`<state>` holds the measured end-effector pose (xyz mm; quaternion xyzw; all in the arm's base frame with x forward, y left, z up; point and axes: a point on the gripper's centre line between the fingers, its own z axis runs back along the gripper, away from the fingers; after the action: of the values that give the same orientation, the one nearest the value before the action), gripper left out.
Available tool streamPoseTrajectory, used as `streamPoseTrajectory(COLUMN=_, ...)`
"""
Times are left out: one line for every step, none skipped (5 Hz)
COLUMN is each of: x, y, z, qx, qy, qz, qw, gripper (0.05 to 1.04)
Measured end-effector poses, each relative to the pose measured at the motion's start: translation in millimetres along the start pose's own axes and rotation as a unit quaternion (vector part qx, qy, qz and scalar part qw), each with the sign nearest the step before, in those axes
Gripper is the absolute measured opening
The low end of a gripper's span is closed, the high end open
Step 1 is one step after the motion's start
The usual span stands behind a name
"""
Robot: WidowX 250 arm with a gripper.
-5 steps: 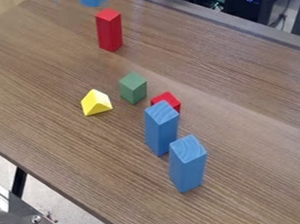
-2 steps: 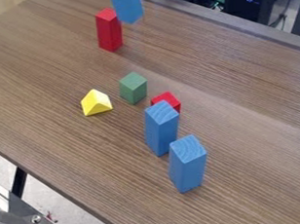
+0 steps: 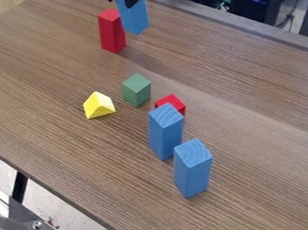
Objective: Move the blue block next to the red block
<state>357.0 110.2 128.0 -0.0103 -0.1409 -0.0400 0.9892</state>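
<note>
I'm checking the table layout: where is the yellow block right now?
In the camera view, the yellow block is left of centre on the table, just left of the green block.

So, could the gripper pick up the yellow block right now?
Probably not: the gripper has a blue block in it. Otherwise the way looks free: the yellow block touches nothing else, and the green block stands apart from it.

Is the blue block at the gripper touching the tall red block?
Cannot tell: in the camera view, the blue block borders the tall red block, but the slant could hide a gap.
</note>
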Motion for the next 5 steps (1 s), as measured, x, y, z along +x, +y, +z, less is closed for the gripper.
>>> streamPoseTrajectory(x=-2.5, y=1.2, z=-10.1, qx=0.006, qy=0.009, qz=-0.005, qw=0.9999, gripper=0.521)
streamPoseTrajectory(x=-3.1, y=1.1, z=-14.7, qx=0.018, qy=0.011, qz=-0.014, qw=0.9997, gripper=0.522)
streamPoseTrajectory(x=-2.3, y=-0.6, z=-24.2, qx=0.037, qy=0.018, qz=-0.02, qw=0.999, gripper=0.521)
streamPoseTrajectory(x=-1.0, y=-0.9, z=-26.4, qx=0.044, qy=0.017, qz=-0.017, qw=0.9987, gripper=0.521)
streamPoseTrajectory(x=-1.6, y=0.1, z=-28.0, qx=0.047, qy=0.019, qz=-0.007, qw=0.9987, gripper=0.521)
